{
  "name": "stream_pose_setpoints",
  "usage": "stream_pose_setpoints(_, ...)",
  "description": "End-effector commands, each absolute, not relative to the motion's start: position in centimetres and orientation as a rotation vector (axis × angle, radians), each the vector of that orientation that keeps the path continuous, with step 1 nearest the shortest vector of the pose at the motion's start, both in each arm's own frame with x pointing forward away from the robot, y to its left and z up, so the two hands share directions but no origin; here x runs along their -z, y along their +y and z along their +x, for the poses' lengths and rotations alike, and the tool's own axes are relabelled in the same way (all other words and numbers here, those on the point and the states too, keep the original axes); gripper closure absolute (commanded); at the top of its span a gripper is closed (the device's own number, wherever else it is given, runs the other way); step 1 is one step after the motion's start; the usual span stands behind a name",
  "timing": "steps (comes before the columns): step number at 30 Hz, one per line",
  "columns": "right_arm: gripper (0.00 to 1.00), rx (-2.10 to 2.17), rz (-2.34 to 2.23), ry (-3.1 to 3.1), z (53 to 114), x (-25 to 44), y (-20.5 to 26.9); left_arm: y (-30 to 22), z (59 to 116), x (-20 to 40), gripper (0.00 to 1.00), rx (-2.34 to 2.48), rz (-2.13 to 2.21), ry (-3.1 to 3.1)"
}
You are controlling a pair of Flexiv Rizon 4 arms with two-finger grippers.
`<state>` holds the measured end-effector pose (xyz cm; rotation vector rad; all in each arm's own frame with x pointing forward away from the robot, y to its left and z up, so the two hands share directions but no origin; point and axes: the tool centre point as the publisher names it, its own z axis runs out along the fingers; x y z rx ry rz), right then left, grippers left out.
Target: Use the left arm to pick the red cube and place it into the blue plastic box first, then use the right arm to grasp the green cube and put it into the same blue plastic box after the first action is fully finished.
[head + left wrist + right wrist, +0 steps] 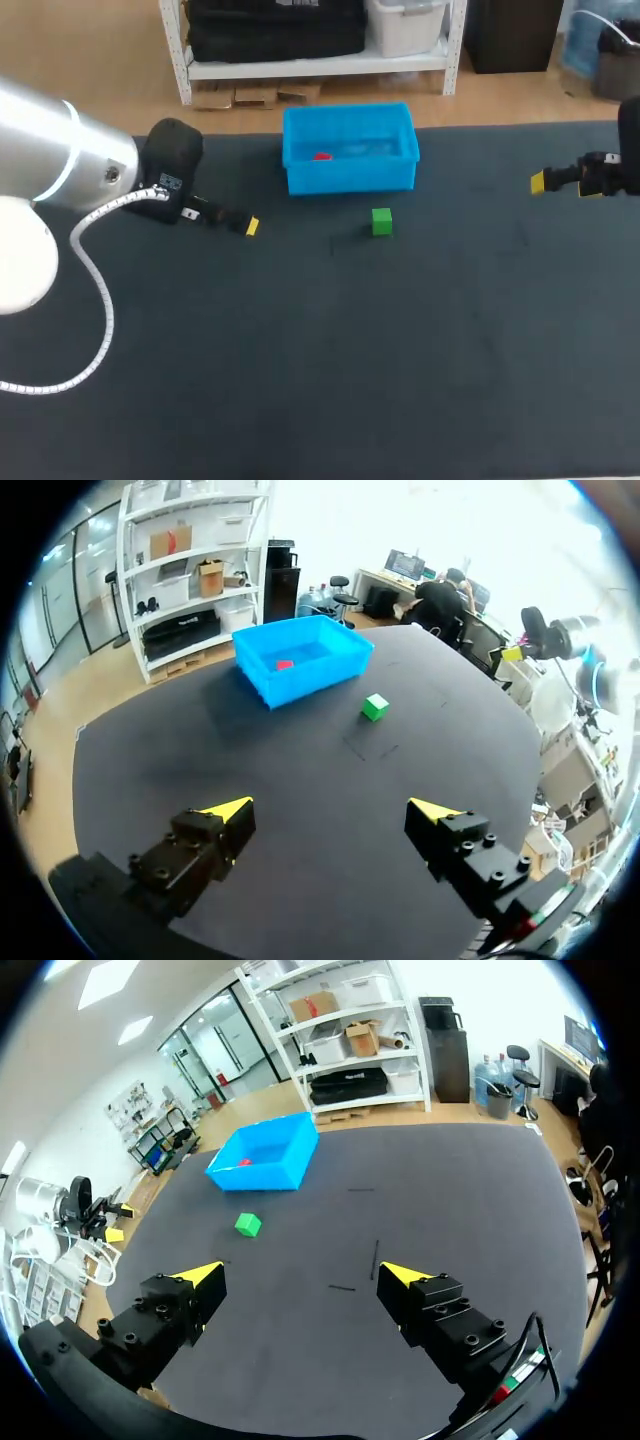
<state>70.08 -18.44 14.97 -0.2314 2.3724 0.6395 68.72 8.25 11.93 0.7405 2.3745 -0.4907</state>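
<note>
The right gripper [300, 1278] hangs over the right side of the bench [400, 350], fingers wide apart with nothing between them, well apart from the green cube [247, 1224]. That cube sits alone on the bench just in front of the box [350, 178], and the red cube [321, 156] lies inside the box (so the first half looks done). The left gripper [332, 810], also spread and empty, is off to the left, out of the way. To pick well, I judge the right arm should come across, square its fingers to two flat faces of the green cube and descend straight. It should then close on the middle and lift clear of the box's near wall before releasing.
</note>
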Motion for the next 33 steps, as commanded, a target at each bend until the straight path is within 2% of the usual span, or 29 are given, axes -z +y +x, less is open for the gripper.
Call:
stream_pose_setpoints(1,0.00,-0.638,-0.232,2.373,70.0,-15.0,-18.5,8.4,69.3,-12.1,0.00,0.523,0.761,2.380)
stream_pose_setpoints(13,0.00,-0.618,-0.246,2.377,70.2,-15.2,-18.2,8.5,69.6,-12.2,0.00,0.527,0.771,2.391)
stream_pose_setpoints(21,0.00,-0.395,-0.352,2.455,71.3,-16.4,-14.6,8.5,69.6,-12.2,0.00,0.527,0.771,2.391)
stream_pose_setpoints(33,0.00,-0.115,-0.380,2.579,72.4,-14.5,-8.7,8.5,69.6,-12.2,0.00,0.527,0.771,2.391)
